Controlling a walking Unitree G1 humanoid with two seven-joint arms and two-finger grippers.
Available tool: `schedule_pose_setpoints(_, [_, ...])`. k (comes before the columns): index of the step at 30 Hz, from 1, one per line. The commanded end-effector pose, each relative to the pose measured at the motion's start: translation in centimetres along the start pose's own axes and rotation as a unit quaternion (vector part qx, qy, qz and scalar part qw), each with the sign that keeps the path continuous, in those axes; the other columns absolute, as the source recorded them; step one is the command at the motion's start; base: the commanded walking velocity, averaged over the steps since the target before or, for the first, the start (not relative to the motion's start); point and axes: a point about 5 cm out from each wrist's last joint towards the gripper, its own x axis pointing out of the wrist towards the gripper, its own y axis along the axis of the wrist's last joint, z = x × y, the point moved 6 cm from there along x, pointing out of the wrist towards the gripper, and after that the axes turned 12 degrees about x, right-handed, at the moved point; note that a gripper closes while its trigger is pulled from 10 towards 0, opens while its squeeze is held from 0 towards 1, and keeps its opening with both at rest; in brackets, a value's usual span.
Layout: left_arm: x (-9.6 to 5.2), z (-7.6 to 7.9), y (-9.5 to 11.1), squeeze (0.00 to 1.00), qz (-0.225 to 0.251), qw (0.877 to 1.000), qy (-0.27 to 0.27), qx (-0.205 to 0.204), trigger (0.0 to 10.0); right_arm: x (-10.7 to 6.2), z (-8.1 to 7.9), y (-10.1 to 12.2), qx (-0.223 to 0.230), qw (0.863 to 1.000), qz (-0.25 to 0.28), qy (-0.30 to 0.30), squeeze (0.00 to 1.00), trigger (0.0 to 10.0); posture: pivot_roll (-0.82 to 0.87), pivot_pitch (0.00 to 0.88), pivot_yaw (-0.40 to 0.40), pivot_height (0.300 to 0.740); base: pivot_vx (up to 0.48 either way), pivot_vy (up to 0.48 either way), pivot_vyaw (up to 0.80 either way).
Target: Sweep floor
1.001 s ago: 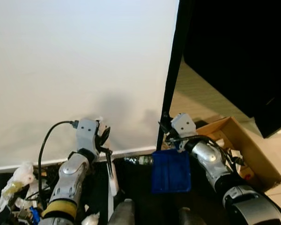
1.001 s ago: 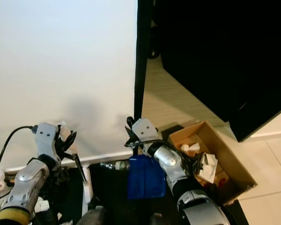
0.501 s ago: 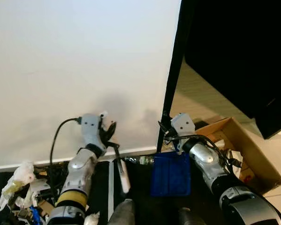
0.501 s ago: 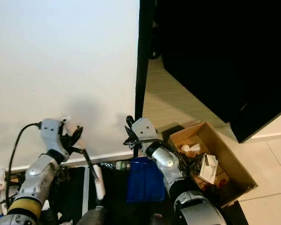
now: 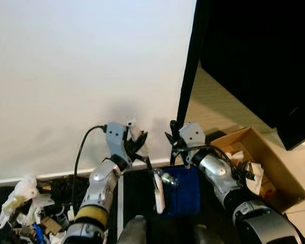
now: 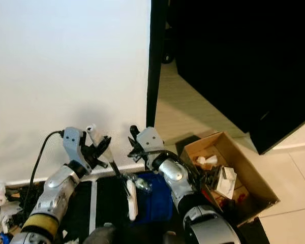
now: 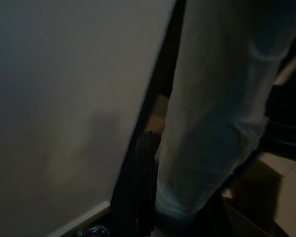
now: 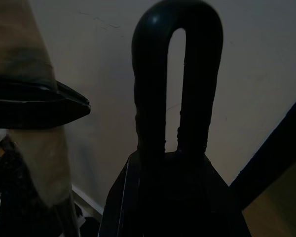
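Facing a plain white wall [image 5: 66, 61] with pale skirting, beside a black door frame [image 5: 188, 76] and above dark floor matting [image 5: 137, 188]. Gripping with the left gripper [image 5: 140, 147], fingers closed tight on the thick pale handle of a white hand brush [image 5: 158, 195]. Holding with the right gripper [image 5: 173, 141], closed as far as can be judged, the black loop handle [image 8: 177, 74] of a blue plastic dustpan [image 5: 185, 190], stood on the matting just right of the brush. Against a second ago: swung the brush across from well left to the pan's mouth, bringing a crumpled clear plastic bottle [image 5: 168, 178] up to the pan's edge. Probably finishing one sweep stroke. Still to gather: pale litter heap [image 5: 20, 201] far left. Waiting on the right: open brown cardboard box [image 5: 254, 162] of rubbish.
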Motion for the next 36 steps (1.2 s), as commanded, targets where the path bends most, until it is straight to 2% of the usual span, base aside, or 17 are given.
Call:
schedule_pose_setpoints(1, [-0.3,0.3,1.9,0.00,0.034,0.999,-0.026,-0.006,10.0,0.3,-0.7,0.0,0.007,1.000,0.003,0.009,0.00,10.0,0.27,0.154,0.018,0.740,0.000,0.000,0.00])
schedule_pose_setpoints(6, [-2.5,-0.8,5.0,0.00,0.057,0.997,-0.043,0.006,10.0,0.1,-0.7,-0.1,0.012,1.000,0.005,0.005,0.00,10.0,0.29,0.156,0.024,0.740,0.000,0.000,0.00])
schedule_pose_setpoints(8, [-4.0,-2.2,6.5,0.00,0.056,0.997,-0.037,0.030,10.0,-0.1,-0.5,-0.2,0.015,1.000,0.005,-0.001,0.00,10.0,0.30,0.158,0.026,0.740,0.000,0.000,0.00])
schedule_pose_setpoints(9, [-4.0,-2.2,6.5,0.00,0.056,0.997,-0.037,0.030,10.0,-0.1,-0.5,-0.2,0.015,1.000,0.005,-0.001,0.00,10.0,0.30,0.158,0.026,0.740,0.000,0.000,0.00])
schedule_pose_setpoints(11, [-6.0,-3.4,8.1,0.00,0.041,0.997,-0.037,0.061,10.0,-0.3,-0.1,-0.1,0.017,1.000,0.014,-0.010,0.00,10.0,0.30,0.157,0.028,0.740,0.000,0.000,0.00])
schedule_pose_setpoints(12, [-6.0,-3.4,8.1,0.00,0.041,0.997,-0.037,0.061,10.0,-0.3,-0.1,-0.1,0.017,1.000,0.014,-0.010,0.00,10.0,0.30,0.157,0.028,0.740,0.000,0.000,0.00])
schedule_pose_setpoints(14, [-7.8,-3.9,9.7,0.00,0.027,0.996,-0.047,0.071,10.0,-0.6,0.5,0.4,0.022,0.999,0.030,-0.021,0.00,10.0,0.32,0.157,0.031,0.740,0.000,0.000,0.00])
schedule_pose_setpoints(18, [-9.0,-4.6,11.4,0.00,0.020,0.996,-0.043,0.072,10.0,-0.8,1.4,1.1,0.039,0.997,0.049,-0.041,0.00,10.0,0.32,0.156,0.041,0.740,0.000,0.000,0.00])
schedule_pose_setpoints(21, [-9.8,-6.7,13.9,0.00,0.019,0.996,-0.006,0.083,10.0,-0.9,2.6,2.6,0.068,0.991,0.090,-0.070,0.00,10.0,0.33,0.155,0.052,0.740,0.000,0.000,0.00])
schedule_pose_setpoints(22, [-9.8,-6.7,13.9,0.00,0.019,0.996,-0.006,0.083,10.0,-0.9,2.6,2.6,0.068,0.991,0.090,-0.070,0.00,10.0,0.33,0.155,0.052,0.740,0.000,0.000,0.00])
schedule_pose_setpoints(23, [-10.4,-9.2,14.1,0.00,-0.012,0.993,0.039,0.114,10.0,-1.0,3.0,3.6,0.080,0.987,0.116,-0.078,0.00,10.0,0.34,0.154,0.062,0.740,0.000,0.000,0.00])
schedule_pose_setpoints(24, [-10.8,-10.2,13.9,0.00,-0.032,0.990,0.056,0.127,10.0,-1.0,3.1,4.0,0.084,0.985,0.125,-0.080,0.00,10.0,0.34,0.153,0.063,0.740,0.000,0.000,0.00])
schedule_pose_setpoints(25, [-10.8,-10.2,13.9,0.00,-0.032,0.990,0.056,0.127,10.0,-1.0,3.1,4.0,0.084,0.985,0.125,-0.080,0.00,10.0,0.34,0.153,0.063,0.740,0.000,0.000,0.00])
schedule_pose_setpoints(26, [-11.5,-11.6,12.3,0.00,-0.088,0.980,0.080,0.160,10.0,-1.0,3.1,4.7,0.087,0.983,0.141,-0.080,0.00,10.0,0.34,0.150,0.068,0.740,0.000,0.000,0.00])
schedule_pose_setpoints(27, [-11.5,-11.6,12.3,0.00,-0.088,0.980,0.080,0.160,10.0,-1.0,3.1,4.7,0.087,0.983,0.141,-0.080,0.00,10.0,0.34,0.150,0.068,0.740,0.000,0.000,0.00])
schedule_pose_setpoints(29, [-12.5,-13.0,9.4,0.00,-0.160,0.965,0.111,0.178,10.0,-0.9,2.9,6.3,0.086,0.978,0.174,-0.074,0.00,10.0,0.33,0.149,0.077,0.740,0.000,0.000,0.00])
schedule_pose_setpoints(36, [-12.9,-12.0,5.6,0.00,-0.196,0.960,0.132,0.152,10.0,-1.4,2.1,6.9,0.060,0.982,0.176,-0.037,0.00,10.0,0.31,0.150,0.070,0.740,0.000,0.000,0.00])
